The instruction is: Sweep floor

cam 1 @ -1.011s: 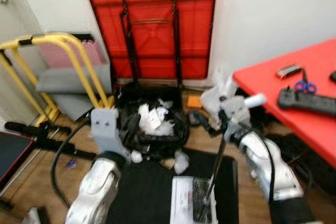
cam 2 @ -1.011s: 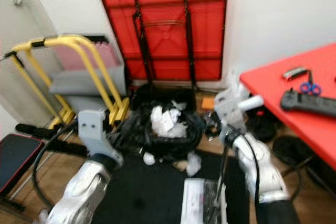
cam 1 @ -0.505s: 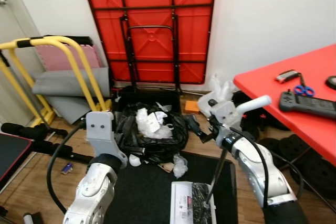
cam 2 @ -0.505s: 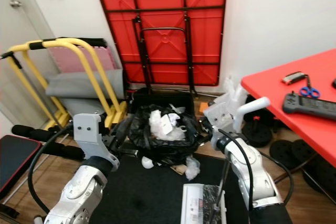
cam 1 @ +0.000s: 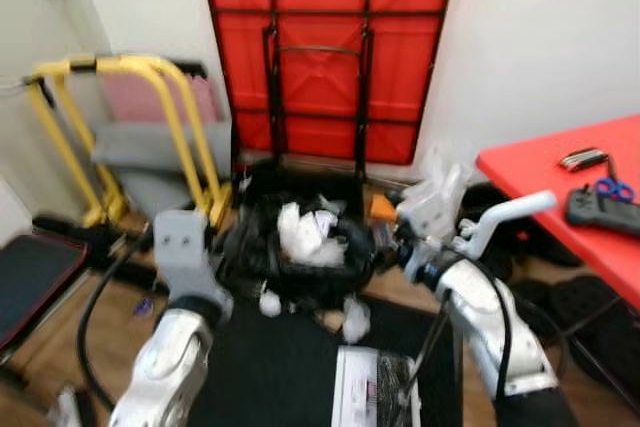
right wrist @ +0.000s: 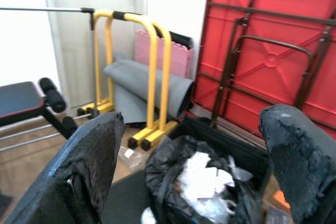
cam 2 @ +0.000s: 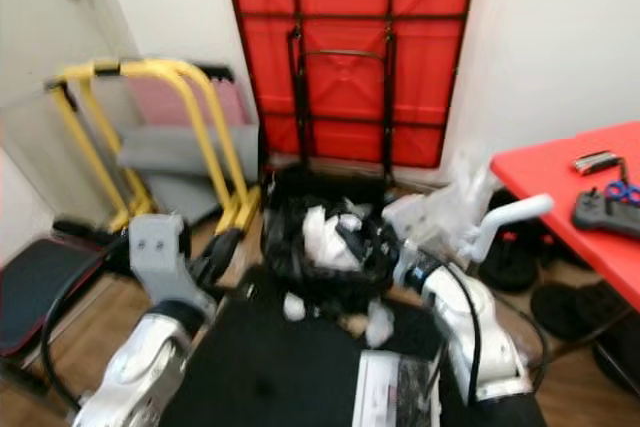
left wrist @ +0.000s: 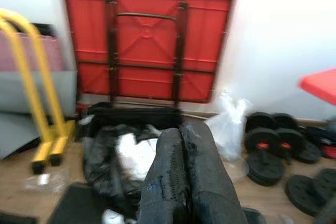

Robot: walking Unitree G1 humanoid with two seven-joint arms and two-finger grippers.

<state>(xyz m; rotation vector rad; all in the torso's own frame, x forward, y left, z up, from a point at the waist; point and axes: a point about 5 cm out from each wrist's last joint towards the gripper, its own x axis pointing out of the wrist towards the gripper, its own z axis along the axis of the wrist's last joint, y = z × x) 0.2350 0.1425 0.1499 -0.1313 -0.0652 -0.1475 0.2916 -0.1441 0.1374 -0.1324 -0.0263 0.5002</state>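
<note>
A bin lined with a black bag (cam 1: 300, 247) holds crumpled white paper and stands on the floor before a folded red table. White paper scraps (cam 1: 268, 302) (cam 1: 355, 319) lie at its foot, on the edge of a black mat (cam 1: 270, 367). A white dustpan with black bristles (cam 1: 375, 397) rests on the mat, and a thin rod rises from it beside my right forearm. My left gripper (left wrist: 181, 132) is shut on nothing, pointing at the bin from its left. My right gripper (right wrist: 193, 119) hangs wide open on the bin's right side, with nothing between its fingers.
The folded red table (cam 1: 325, 47) leans on the wall behind the bin. A yellow frame (cam 1: 130, 117) and grey mats stand at the left, with a bench (cam 1: 30, 277) beside them. A red table (cam 1: 560, 197) with tools is at the right, with weight plates (left wrist: 273, 150) and a clear bag (cam 1: 435, 197) below it.
The whole picture has shifted right and blurred, so the camera turned. Both arms keep about the same stance beside the bin.
</note>
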